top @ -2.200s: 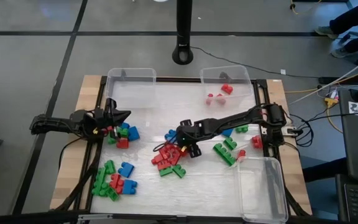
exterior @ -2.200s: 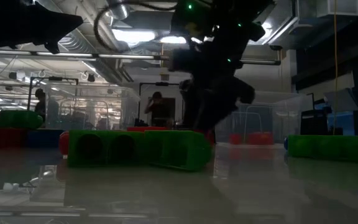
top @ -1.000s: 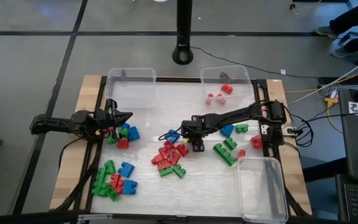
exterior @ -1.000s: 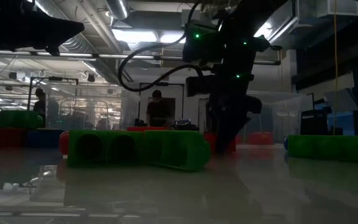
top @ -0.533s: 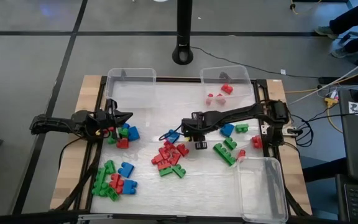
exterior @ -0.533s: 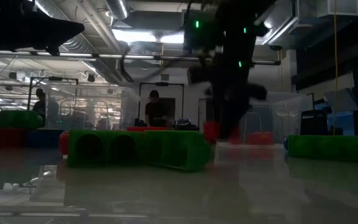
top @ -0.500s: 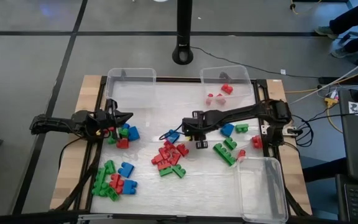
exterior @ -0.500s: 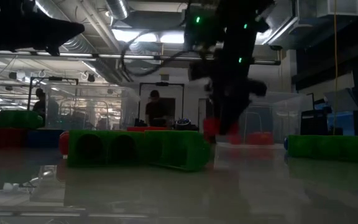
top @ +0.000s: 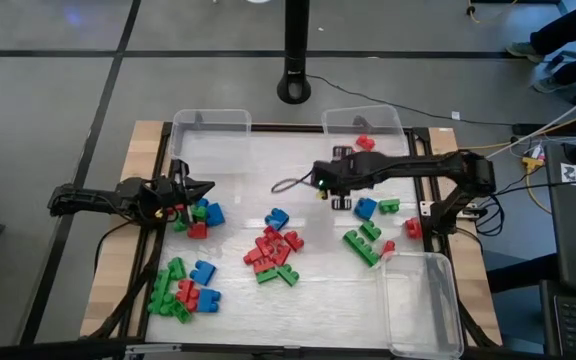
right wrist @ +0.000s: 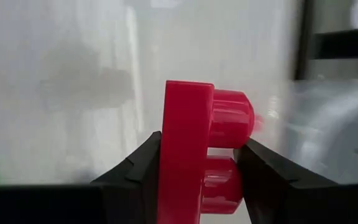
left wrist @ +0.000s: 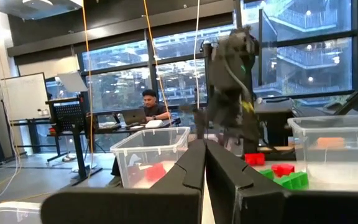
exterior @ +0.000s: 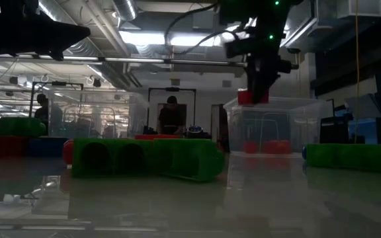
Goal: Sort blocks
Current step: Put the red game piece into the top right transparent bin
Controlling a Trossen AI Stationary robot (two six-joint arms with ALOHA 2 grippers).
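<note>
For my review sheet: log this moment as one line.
right gripper: shut on red block, raised near bin with red blocks | left gripper: shut, holding nothing, by left pile | other blocks on table

No readable text anywhere; the whiteboard [left wrist: 25,96] seems blank.

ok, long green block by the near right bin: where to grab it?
From above, mid-length, across the narrow width. The green block lies flat, diagonal, far left end free; a smaller green block sits close along its far right long side, a red one near its near right end. The right gripper, by the far bin, holds a red block.
</note>
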